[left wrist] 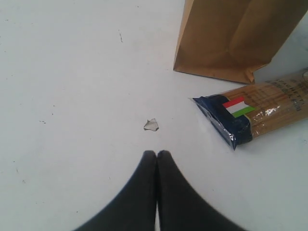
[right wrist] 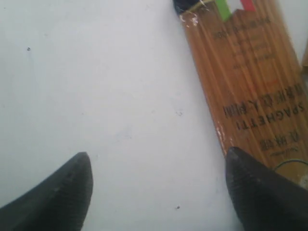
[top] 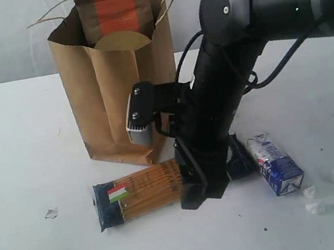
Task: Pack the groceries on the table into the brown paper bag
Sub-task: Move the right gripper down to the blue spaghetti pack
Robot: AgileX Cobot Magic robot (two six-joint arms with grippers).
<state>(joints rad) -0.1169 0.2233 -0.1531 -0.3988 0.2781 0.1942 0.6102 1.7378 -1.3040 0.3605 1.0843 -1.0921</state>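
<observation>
Here, the left pincer (left wrist: 156,159) hangs pressed shut over the bare white desk (left wrist: 72,96), the brown paper bag (top: 113,108) stands with the brown pouch (top: 115,12) poking out, the spaghetti packet (top: 140,192) lies flat before it, the right pincer (right wrist: 158,161) gapes wide at that packet's end, gripping nothing, and the small carton (top: 277,164) lies farthest right.

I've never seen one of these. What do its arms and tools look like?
The right arm is matt black with fat rounded joints, a tiny green light, a looping black cable and a pale grey box near the wrist. The right tool has dark, finely ribbed tapering fingers; the left tool looks smooth black.
</observation>
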